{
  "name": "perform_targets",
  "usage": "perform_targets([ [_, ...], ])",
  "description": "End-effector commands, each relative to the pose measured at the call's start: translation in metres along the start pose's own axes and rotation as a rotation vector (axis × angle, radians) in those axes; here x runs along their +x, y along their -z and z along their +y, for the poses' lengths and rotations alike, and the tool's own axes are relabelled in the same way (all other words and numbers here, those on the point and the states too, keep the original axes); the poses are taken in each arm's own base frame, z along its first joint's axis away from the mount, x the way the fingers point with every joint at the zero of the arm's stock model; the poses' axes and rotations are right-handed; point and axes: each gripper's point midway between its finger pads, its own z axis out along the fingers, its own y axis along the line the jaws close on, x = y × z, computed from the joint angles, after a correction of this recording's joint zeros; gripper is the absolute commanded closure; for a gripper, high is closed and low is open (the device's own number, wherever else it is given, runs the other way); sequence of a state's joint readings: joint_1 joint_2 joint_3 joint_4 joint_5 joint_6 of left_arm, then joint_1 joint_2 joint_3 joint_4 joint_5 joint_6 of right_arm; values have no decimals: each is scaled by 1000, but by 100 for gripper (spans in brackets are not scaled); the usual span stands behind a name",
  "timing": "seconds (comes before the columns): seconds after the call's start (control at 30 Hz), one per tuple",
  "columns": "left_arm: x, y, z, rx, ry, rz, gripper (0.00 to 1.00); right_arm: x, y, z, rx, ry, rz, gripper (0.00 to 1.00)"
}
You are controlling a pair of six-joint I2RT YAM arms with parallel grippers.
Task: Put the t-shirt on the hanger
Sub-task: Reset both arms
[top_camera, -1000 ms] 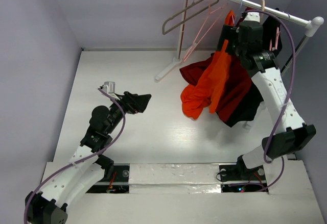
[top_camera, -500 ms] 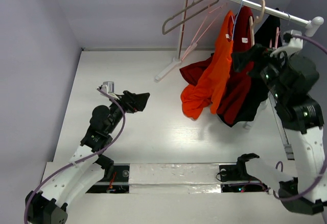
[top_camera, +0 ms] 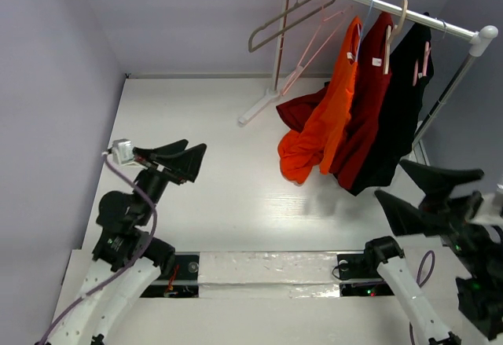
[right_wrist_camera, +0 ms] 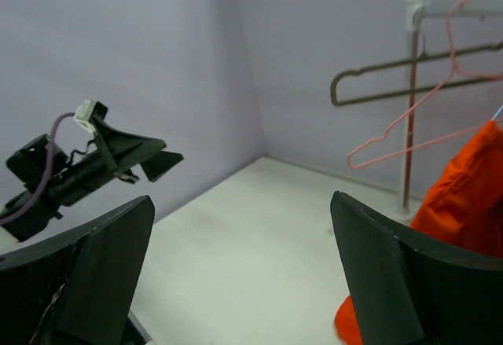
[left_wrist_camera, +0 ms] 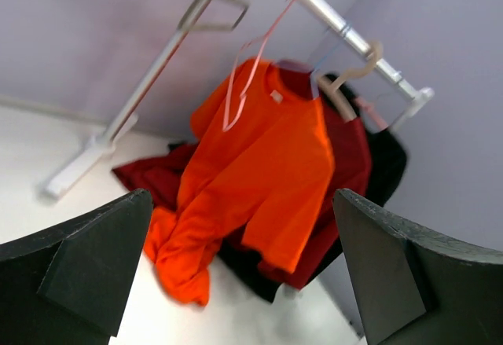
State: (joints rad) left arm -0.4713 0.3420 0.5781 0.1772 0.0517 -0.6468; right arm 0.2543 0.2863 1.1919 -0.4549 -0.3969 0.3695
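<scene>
The orange t-shirt [top_camera: 330,113] hangs from the rail [top_camera: 428,18] of a white clothes rack at the far right of the table [top_camera: 212,117]. Its neck is on the thin light-blue hanger [top_camera: 368,9], whose hook is over the rail, and its lower end sags in a bunch onto the tabletop. A small white tag shows at the collar in the left wrist view.

Touching it on the right is a dark red shirt [top_camera: 369,101] on a beige hanger [top_camera: 402,15], then a black garment [top_camera: 399,113]. Left of the t-shirt 2 bare hangers dangle: a pink hanger [top_camera: 313,42] and a grey-brown hanger [top_camera: 284,21].

Both arms are well apart from the rack. The left gripper [top_camera: 195,147] is raised over the table's left side, fingers spread wide, gripping nothing. The right gripper [top_camera: 389,178] is at the near right, also spread wide and empty.
</scene>
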Motion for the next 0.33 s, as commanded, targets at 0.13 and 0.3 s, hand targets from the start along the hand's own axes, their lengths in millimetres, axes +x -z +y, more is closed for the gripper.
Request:
perform_targets([
  [0.13,-41,28,-17,-14,-39,-96,1,4,33,-26,179,75,-61,0],
  [0.3,-38,31,-6,-76,-32,-84,1,7,41,-35,228,103,-83,0],
])
